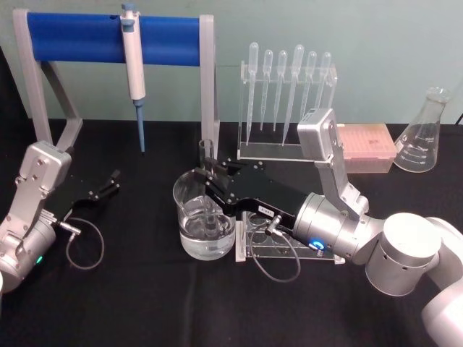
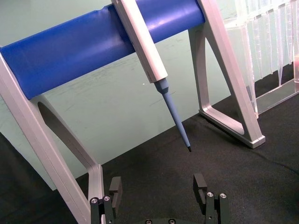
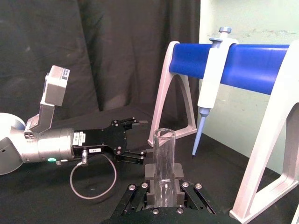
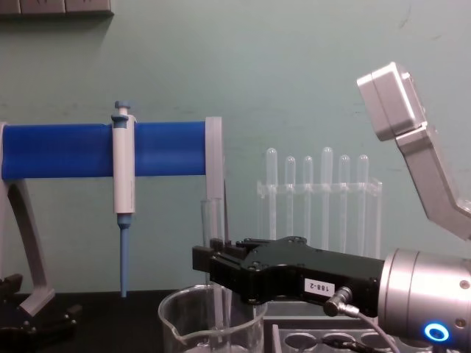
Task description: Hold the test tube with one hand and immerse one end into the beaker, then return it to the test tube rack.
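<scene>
Now the dip is in hand: mid-frame in the head view the right gripper (image 1: pixel 210 179), jaws clamped on the upright test tube (image 1: pixel 205 153), holds its lower end in the beaker (image 1: pixel 185 210). Next, likely, a straight lift toward the rack (image 1: pixel 247 248) beside it. The chest view's lower edge cuts off that wetted end. The left gripper (image 1: pixel 108 184) sits parked far left, jaws apart.

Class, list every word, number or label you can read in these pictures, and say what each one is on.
"188-2", upside down: white label on the right gripper, chest view.
Markings on the flask: too small to read.
Labels on the left gripper: too small to read.
</scene>
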You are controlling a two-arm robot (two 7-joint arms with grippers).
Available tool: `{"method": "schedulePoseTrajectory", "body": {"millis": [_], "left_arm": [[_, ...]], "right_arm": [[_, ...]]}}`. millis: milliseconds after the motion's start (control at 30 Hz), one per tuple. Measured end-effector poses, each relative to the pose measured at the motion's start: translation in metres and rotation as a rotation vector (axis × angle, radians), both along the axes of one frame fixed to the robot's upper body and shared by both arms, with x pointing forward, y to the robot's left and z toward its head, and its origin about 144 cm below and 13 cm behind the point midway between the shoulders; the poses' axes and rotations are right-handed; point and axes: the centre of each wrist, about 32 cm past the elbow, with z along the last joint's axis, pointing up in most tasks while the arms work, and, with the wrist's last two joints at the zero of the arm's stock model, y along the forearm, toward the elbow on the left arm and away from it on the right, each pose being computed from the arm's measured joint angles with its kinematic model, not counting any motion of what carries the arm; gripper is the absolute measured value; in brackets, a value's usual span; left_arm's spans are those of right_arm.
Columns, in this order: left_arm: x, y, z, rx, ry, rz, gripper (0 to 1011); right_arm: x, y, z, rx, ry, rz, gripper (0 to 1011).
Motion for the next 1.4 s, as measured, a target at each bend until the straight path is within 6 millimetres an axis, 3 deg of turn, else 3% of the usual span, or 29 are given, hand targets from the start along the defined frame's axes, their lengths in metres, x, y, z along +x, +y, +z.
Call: {"method": "schedulePoseTrajectory", "body": {"millis": [1400], "left_arm": [[0.0000, 0.0000, 0.0000, 0.000, 0.000, 0.000, 1000]], "right_arm": [[0.0000, 0.0000, 0.0000, 0.000, 0.000, 0.000, 226]]}}
